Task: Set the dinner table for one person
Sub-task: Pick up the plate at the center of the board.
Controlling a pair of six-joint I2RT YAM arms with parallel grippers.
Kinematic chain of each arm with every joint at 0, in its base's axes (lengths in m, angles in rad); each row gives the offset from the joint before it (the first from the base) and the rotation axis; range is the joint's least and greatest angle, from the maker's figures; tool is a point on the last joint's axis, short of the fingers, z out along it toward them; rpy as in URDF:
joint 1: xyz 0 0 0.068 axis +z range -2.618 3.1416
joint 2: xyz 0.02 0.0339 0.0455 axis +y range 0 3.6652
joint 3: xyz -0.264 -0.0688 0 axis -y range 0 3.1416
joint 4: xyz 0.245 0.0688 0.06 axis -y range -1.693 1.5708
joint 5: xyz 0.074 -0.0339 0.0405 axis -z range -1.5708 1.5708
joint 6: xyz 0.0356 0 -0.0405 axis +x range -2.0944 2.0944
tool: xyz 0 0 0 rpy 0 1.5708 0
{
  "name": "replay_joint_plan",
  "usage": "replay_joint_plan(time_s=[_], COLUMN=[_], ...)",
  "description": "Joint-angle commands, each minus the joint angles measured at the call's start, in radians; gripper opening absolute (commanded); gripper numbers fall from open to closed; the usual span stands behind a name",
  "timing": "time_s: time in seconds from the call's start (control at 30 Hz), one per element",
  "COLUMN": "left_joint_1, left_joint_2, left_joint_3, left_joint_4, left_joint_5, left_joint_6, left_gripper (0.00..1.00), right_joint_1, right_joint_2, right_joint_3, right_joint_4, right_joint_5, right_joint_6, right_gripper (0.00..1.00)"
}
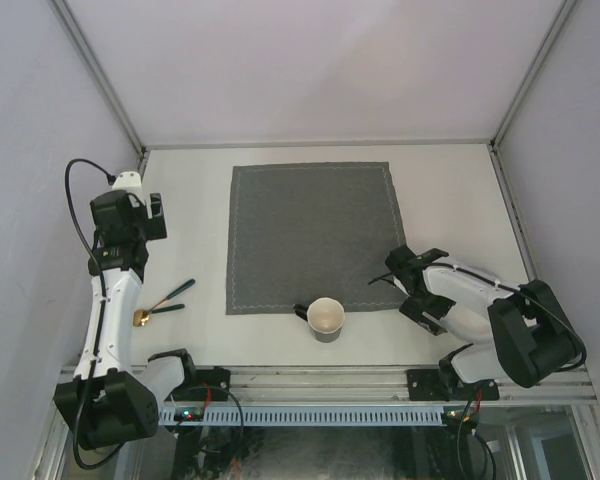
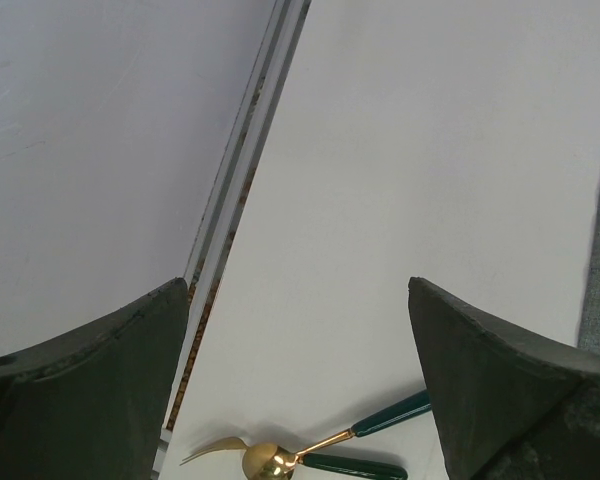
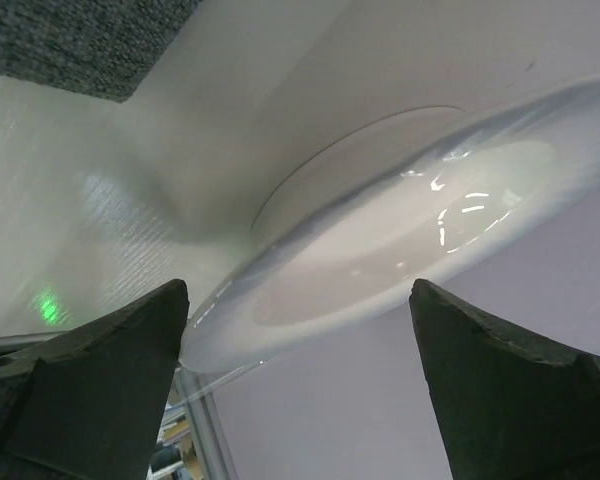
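I aim the wide-apart right gripper (image 3: 298, 290) at the plate (image 3: 400, 220) right of the mat (image 1: 310, 235) for pickup; the left gripper (image 2: 296, 284), also apart, hovers left of it.

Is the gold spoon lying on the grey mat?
No, the gold spoon lies on the bare dinner table, well to the left of the grey mat.

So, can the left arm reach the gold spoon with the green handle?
Probably yes: the gold spoon with the green handle lies uncovered on the off-white tabletop beside that arm, with nothing in the way.
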Motion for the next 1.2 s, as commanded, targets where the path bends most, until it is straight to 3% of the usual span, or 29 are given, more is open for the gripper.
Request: replay_joint_plan(time_s=[0.0, 0.5, 0.7, 0.87, 1.07, 1.13, 1.17], left_joint_1=[0.004, 0.005, 0.003, 0.004, 0.004, 0.004, 0.004], left_joint_2=[-0.007, -0.007, -0.012, -0.014, -0.015, -0.016, -0.016], left_joint_3=[0.015, 0.019, 0.018, 0.018, 0.018, 0.018, 0.018], left_joint_4=[0.033, 0.030, 0.027, 0.025, 0.024, 0.024, 0.024], left_joint_5=[-0.011, -0.010, -0.011, -0.010, -0.008, -0.009, -0.009], left_joint_6=[-0.009, -0.011, -0.011, -0.011, -0.012, -0.013, -0.012], left_gripper=[0.94, 0.94, 0.94, 0.94, 0.94, 0.94, 0.94], right_joint_1=[0.011, 0.007, 0.004, 0.003, -0.004, -0.006, -0.008], right_joint_2=[0.031, 0.045, 0.073, 0.084, 0.098, 0.101, 0.102], right_joint_3=[-0.018, -0.025, -0.039, -0.040, -0.040, -0.040, -0.040], right_joint_4=[0.041, 0.101, 0.132, 0.153, 0.186, 0.199, 0.206], right_joint_5=[0.060, 0.066, 0.077, 0.087, 0.096, 0.096, 0.100], right_joint_6=[-0.012, -0.013, -0.021, -0.034, -0.051, -0.059, -0.063], right_gripper=[0.89, 0.62, 0.42, 0.36, 0.42, 0.36, 0.27])
